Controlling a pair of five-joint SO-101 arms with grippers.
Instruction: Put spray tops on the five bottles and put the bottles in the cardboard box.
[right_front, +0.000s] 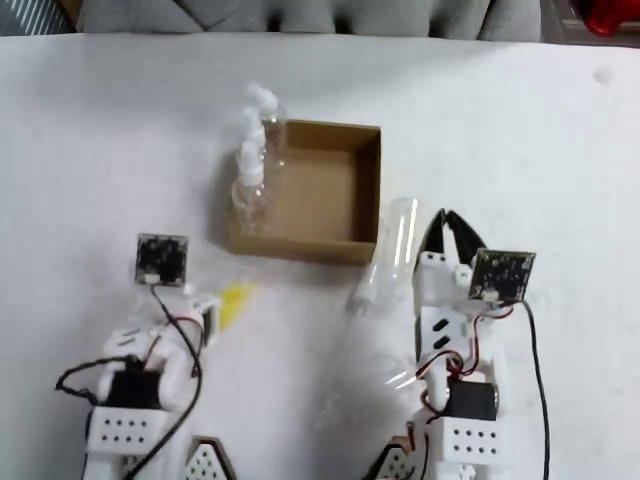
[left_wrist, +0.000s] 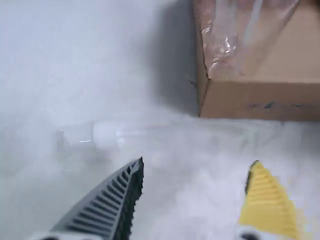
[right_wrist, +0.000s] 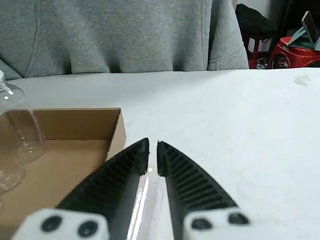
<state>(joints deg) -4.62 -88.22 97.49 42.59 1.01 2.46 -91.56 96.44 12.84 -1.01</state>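
Note:
The open cardboard box (right_front: 330, 190) sits mid-table. Three clear bottles with white spray tops (right_front: 252, 165) stand along one side of it, and their lower parts (right_wrist: 20, 135) show inside the box (right_wrist: 75, 125) in the right wrist view. Another clear bottle (right_front: 388, 250) lies on the table against the box's near corner, just beside my right gripper (right_front: 447, 222). That gripper (right_wrist: 153, 146) is shut, with a clear glint below its fingers. My left gripper (left_wrist: 195, 167) is open over bare table. A spray top (left_wrist: 125, 135) lies just past its fingertips, beside the box (left_wrist: 260, 95).
The left gripper's yellow finger (right_front: 237, 300) hangs near the box's front wall. Faint clear glints (right_front: 400, 380) lie on the table between the two arm bases. The white table is bare to the far left and right. A red object (right_front: 612, 15) stands beyond the far edge.

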